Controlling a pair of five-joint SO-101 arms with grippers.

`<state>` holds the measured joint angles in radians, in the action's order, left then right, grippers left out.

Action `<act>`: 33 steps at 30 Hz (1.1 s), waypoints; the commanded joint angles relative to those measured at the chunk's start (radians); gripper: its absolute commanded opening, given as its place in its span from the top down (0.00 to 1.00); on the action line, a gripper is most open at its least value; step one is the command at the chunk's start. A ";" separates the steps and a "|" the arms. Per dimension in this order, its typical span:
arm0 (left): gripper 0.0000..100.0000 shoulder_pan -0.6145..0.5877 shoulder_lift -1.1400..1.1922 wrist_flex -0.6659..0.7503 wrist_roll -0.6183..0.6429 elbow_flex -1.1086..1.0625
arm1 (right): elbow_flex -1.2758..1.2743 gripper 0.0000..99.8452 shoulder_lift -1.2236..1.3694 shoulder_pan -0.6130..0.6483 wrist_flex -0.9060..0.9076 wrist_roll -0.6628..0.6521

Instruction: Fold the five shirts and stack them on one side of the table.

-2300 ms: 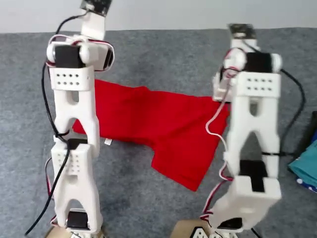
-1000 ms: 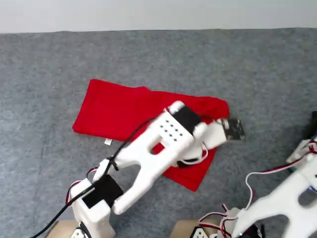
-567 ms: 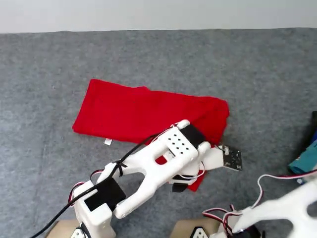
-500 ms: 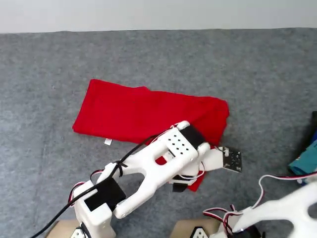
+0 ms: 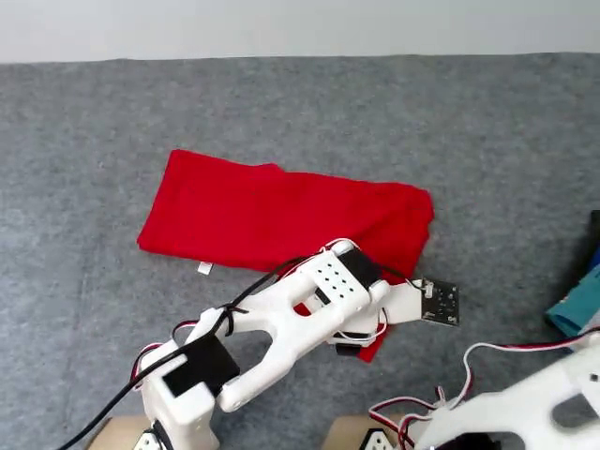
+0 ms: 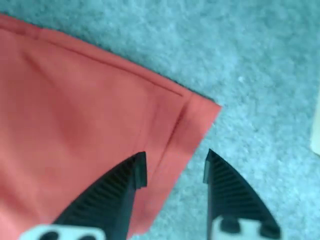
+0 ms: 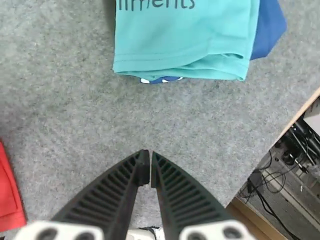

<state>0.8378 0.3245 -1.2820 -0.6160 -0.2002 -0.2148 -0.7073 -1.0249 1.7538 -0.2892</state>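
the left gripper (image 6: 175, 162), jaws spread wide, straddled the nearest corner hem of the red shirt (image 6: 75, 100), whose long axis ran sideways, away to its left.

Matt red cloth shirt (image 5: 281, 216), rough grey felt-like table cover (image 5: 375, 112), ribbed black plastic left gripper (image 6: 175, 155), white plastic left arm (image 5: 291, 319)

The grey table (image 5: 75, 281) carries a red shirt (image 5: 253, 216) and a teal-topped stack (image 7: 182, 37).

High view looks down over table (image 5: 281, 103); wrist views close, downward; red shirt (image 5: 272, 211) shared.
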 commanded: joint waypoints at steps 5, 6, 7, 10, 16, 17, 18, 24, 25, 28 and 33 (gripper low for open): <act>0.81 -0.026 0.015 0.015 -0.005 0.013 | 0.000 0.99 -0.053 0.008 0.016 -0.009; 0.81 -0.026 0.017 0.015 -0.005 0.013 | 0.000 0.99 -0.053 0.008 0.016 -0.009; 0.82 -0.026 0.018 0.015 -0.005 0.013 | 0.000 0.99 -0.053 0.008 0.016 -0.009; 0.87 -0.026 0.021 0.018 -0.005 0.013 | 0.000 0.99 -0.053 0.007 0.016 -0.009; 0.94 -0.023 0.021 0.018 -0.005 0.012 | 0.000 0.99 -0.053 0.005 0.036 -0.009; 0.96 -0.023 0.021 0.018 -0.005 0.012 | 0.000 0.99 -0.053 0.005 0.036 -0.009; 0.99 -0.023 0.021 0.018 -0.005 0.012 | 0.000 0.99 -0.053 0.005 0.036 -0.009; 1.00 -0.021 0.011 0.005 -0.003 0.019 | 0.000 0.99 -0.053 0.005 0.036 -0.009; 1.00 -0.021 0.011 -0.002 -0.003 0.024 | 0.000 0.99 -0.053 0.005 0.036 -0.009; 1.00 -0.021 0.011 -0.041 -0.003 0.058 | 0.000 0.99 -0.053 0.005 0.036 -0.009; 1.00 -0.037 0.009 -0.114 -0.003 0.159 | 0.000 0.99 -0.053 0.005 0.036 -0.009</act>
<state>0.8193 0.3552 -1.3541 -0.6160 -0.1189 -0.2209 -0.7380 -1.0234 1.7538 -0.2892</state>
